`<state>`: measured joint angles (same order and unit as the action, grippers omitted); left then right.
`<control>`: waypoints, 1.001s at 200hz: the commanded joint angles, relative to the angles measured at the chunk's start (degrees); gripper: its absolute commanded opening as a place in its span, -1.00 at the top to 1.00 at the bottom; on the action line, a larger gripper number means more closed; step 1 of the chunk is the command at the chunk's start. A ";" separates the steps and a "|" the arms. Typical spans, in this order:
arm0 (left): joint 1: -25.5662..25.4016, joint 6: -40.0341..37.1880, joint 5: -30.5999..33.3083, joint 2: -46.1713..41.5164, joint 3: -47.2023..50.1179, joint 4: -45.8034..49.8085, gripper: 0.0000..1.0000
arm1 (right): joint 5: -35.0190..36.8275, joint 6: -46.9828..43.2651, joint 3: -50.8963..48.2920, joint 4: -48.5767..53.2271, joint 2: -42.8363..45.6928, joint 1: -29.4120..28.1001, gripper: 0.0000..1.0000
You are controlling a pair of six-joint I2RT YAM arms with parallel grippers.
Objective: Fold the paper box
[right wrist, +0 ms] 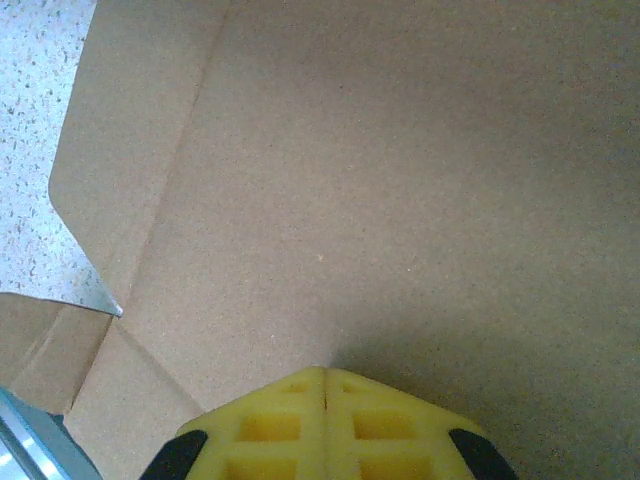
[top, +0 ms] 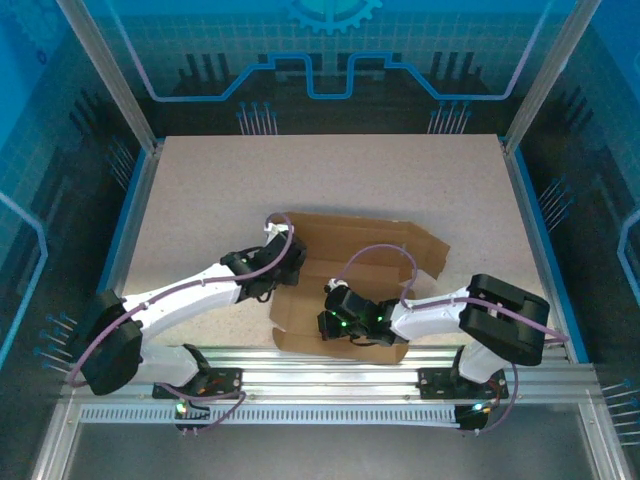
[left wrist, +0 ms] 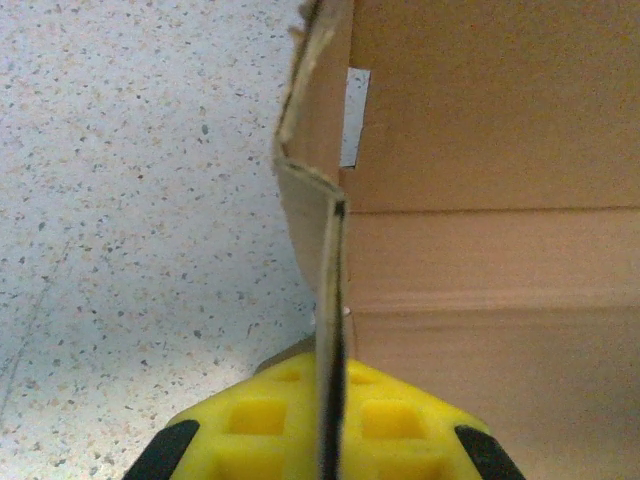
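The paper box (top: pixel 345 238) lies mostly flat at the table's (top: pixel 200 190) centre, slightly toward 6 o'clock. At its 9 o'clock edge the left gripper (left wrist: pixel 330 400) pinches an upright flap (left wrist: pixel 325 260). At 6 o'clock the right gripper (right wrist: pixel 322 390), fingers pressed together, is over a flat panel.

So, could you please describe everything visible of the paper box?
The box is plain brown cardboard, die-cut, lying mostly flat on the speckled table. Creases mark it; a small white slot shows. A side flap stands upright, pinched by the left hand. The shut right hand is over a near panel.
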<state>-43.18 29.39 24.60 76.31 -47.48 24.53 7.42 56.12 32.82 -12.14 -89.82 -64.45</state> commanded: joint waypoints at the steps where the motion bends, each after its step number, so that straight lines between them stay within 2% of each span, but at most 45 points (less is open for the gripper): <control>1: 0.92 -1.97 -10.77 2.00 2.73 8.22 0.89 | 1.08 -0.30 1.39 0.79 -2.88 -0.04 0.90; 58: 4.35 -4.71 -11.03 0.77 3.74 7.75 0.88 | -0.24 -0.31 2.76 -1.63 -5.64 1.18 0.90; 85: 6.24 -6.48 -12.74 0.37 5.36 4.18 0.88 | -0.22 -1.73 3.13 -1.59 -4.13 1.32 0.89; 129: 6.53 -8.34 -12.55 0.68 6.35 1.03 0.86 | -3.84 -7.63 4.18 0.82 2.08 3.30 0.79; 200: 6.44 -8.75 -13.48 -0.65 7.14 -1.39 0.84 | -7.13 -19.12 11.75 17.33 17.44 9.80 0.64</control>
<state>-36.86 22.04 16.45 74.37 -43.27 16.64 2.04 43.48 39.70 -4.05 -77.71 -57.60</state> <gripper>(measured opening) 0.083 0.158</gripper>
